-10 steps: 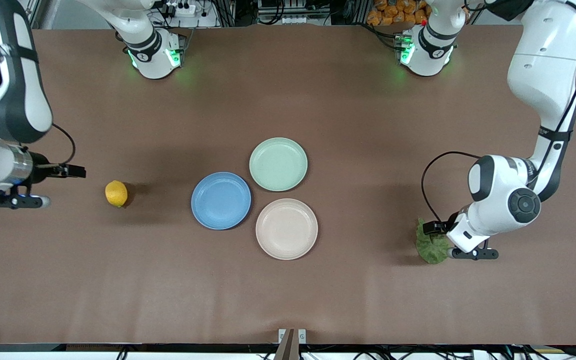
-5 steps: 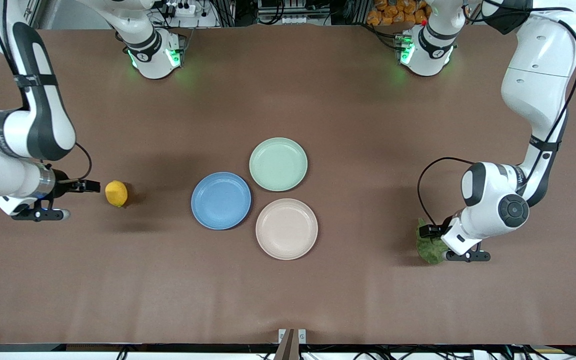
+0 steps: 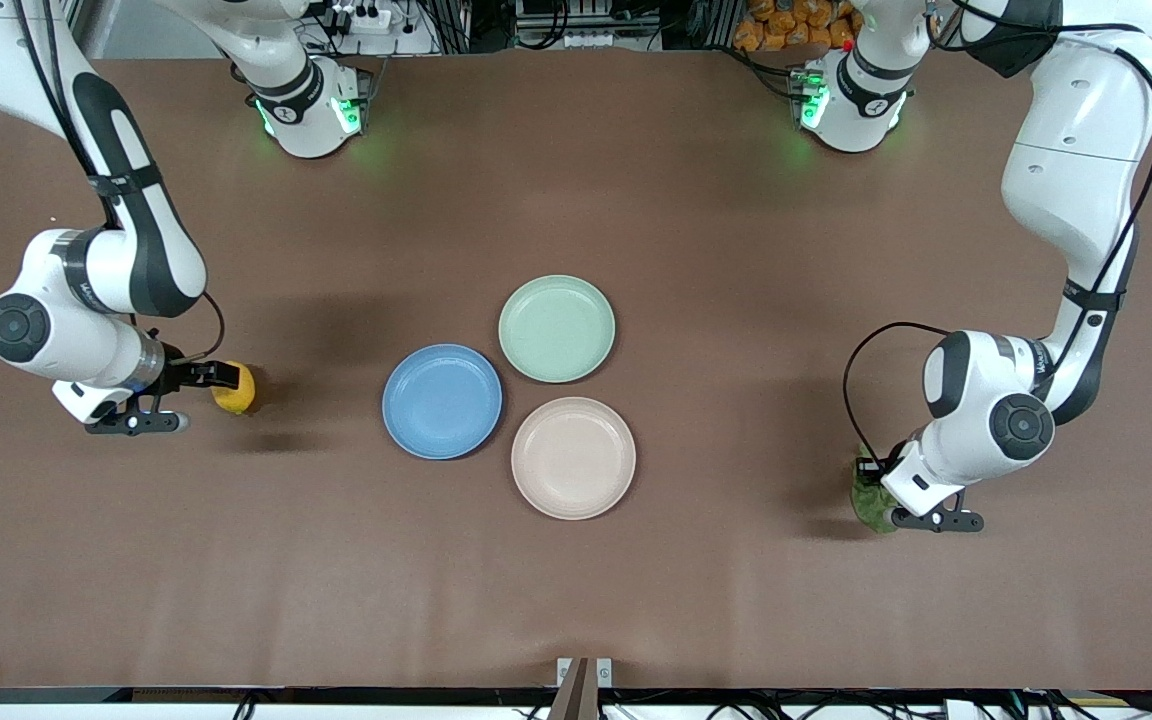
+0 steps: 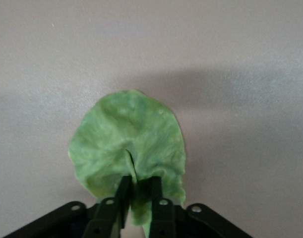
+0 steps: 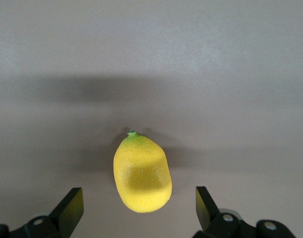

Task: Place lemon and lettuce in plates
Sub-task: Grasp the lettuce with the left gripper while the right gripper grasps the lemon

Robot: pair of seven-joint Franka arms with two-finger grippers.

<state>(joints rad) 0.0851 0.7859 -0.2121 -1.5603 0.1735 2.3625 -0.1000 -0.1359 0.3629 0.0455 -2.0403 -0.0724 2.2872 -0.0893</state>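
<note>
Right gripper (image 3: 221, 377) coming down over lemon (image 3: 239, 391) on brown table (image 3: 576, 580).

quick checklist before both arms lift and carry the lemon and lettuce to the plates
1. Left gripper shut on the lettuce: ok, fingers pinch its stem end.
2. Right gripper around the lemon: not ok yet, fingers open with the lemon below them, untouched.
3. Lemon centred below the right fingers: ok in the right wrist view.
4. Blue plate free to receive: ok, nothing on it.
5. Beige plate free to receive: ok, nothing on it.
6. Lettuce lifted off the table: cannot tell; the leaf is mostly hidden under the left arm in the front view.
</note>
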